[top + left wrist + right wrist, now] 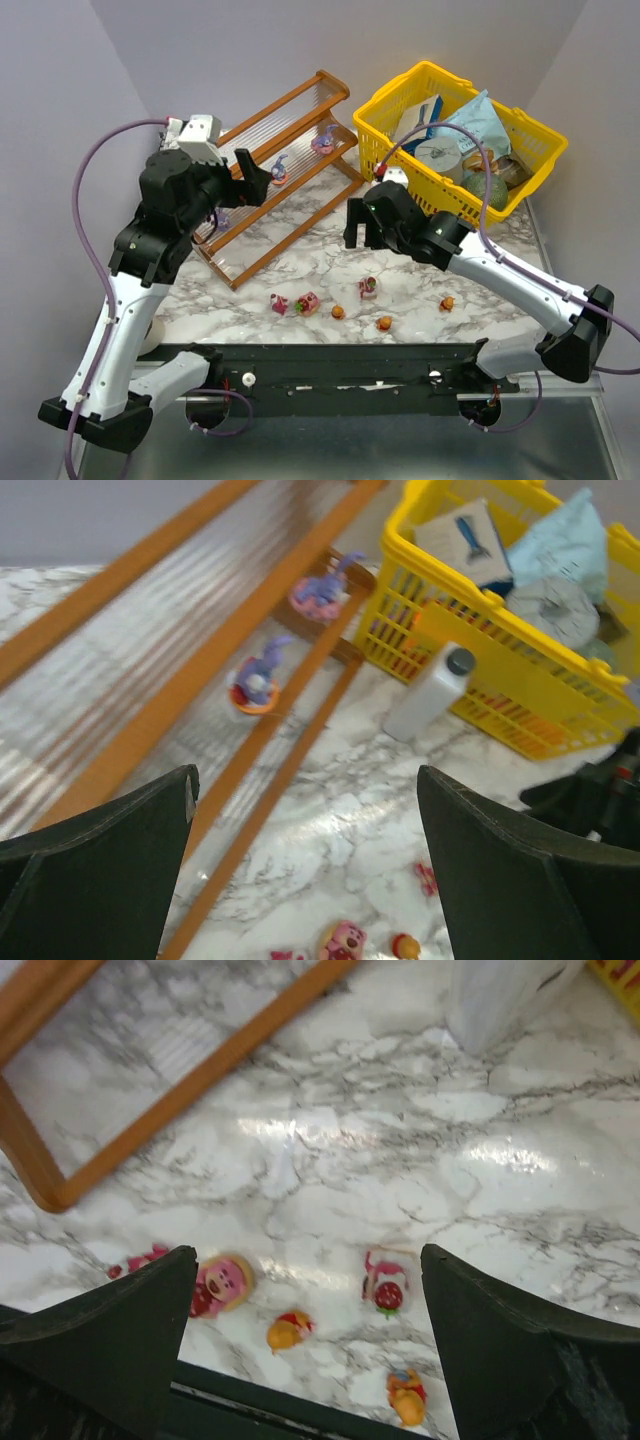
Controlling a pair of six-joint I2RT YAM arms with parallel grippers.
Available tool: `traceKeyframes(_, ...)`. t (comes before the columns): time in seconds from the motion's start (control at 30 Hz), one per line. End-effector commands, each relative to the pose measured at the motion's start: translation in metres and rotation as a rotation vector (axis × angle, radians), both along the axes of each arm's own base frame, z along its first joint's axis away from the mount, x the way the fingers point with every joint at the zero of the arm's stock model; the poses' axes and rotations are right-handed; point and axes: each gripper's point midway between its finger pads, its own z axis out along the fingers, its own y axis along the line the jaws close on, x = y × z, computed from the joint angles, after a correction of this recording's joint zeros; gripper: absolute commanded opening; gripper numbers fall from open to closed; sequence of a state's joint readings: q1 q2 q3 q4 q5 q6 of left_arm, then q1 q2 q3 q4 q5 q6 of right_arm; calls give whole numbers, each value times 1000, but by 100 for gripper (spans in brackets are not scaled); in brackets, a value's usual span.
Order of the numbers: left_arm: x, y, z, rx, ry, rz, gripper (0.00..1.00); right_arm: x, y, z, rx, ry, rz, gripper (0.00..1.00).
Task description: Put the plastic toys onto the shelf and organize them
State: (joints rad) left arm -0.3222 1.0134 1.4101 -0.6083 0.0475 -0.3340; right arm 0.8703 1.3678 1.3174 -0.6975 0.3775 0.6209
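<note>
The wooden shelf [285, 125] stands slanted at the back left. Two purple toys [279, 171] [323, 143] sit on its middle tier, and both show in the left wrist view [256, 677] [320, 588]. Several toys lie on the marble near the front edge: a pink one [308, 302], a red strawberry one [368, 288] and orange ones [339, 312] [385, 322] [446, 302]. My left gripper [252, 175] hangs open and empty over the shelf's front [305, 870]. My right gripper [360, 225] is open and empty above the pink toy [222, 1282] and the strawberry toy [385, 1285].
A yellow basket [392, 85] of packaged goods stands at the back right, close to the shelf's right end. A small white bottle [430, 692] stands against the basket. The shelf's lower corner [50, 1195] is near the loose toys.
</note>
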Motion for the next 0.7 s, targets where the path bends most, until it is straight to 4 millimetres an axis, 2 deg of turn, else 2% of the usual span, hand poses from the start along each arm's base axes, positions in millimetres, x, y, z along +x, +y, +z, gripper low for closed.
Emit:
traceKeyframes(0.0, -29, -39, -20, -30, 38, -148, 99, -28, -8, -24, -49, 44, 161, 100)
traceKeyframes(0.03, -32, -38, -23, -31, 40, -130, 99, -38, 0, -28, -16, 71, 221, 99)
traceKeyframes(0.07, -39, -45, -28, -36, 60, -148, 99, -47, 1, -43, -15, 101, 268, 99)
traceKeyframes(0.1, -42, -48, -39, -44, 92, -148, 99, -49, 11, -36, 26, 57, 341, 99)
traceKeyframes(0.13, -45, -49, -42, -48, 97, -140, 99, -62, 24, -36, 79, 74, 441, 99)
traceKeyframes(0.2, -49, -50, -50, -47, 118, -117, 99, -71, 38, -40, 123, 17, 576, 99)
traceKeyframes(0.27, -51, -46, -51, -41, 120, -90, 99, -86, 54, -43, 151, 0, 707, 99)
traceKeyframes(0.3, -52, -45, -50, -44, 118, -83, 99, -87, 60, -41, 137, -41, 765, 99)
traceKeyframes(0.37, -55, -41, -47, -52, 113, -68, 99, -98, 75, -54, 109, -21, 860, 99)
traceKeyframes(0.43, -56, -34, -45, -64, 108, -33, 99, -96, 89, -68, 48, -21, 910, 98)
traceKeyframes(0.5, -58, -30, -42, -67, 106, -17, 99, -102, 101, -74, -2, -25, 963, 98)
traceKeyframes(0.53, -59, -28, -41, -68, 106, -13, 99, -101, 109, -70, -6, -40, 977, 97)
traceKeyframes(0.57, -61, -26, -41, -61, 111, -7, 99, -102, 114, -83, -28, -14, 989, 97)
traceKeyframes(0.63, -61, -18, -37, -53, 97, 26, 99, -103, 123, -90, -23, 0, 1006, 96)
traceKeyframes(0.67, -62, -14, -37, -48, 102, 41, 99, -101, 129, -101, -38, 27, 1003, 95)
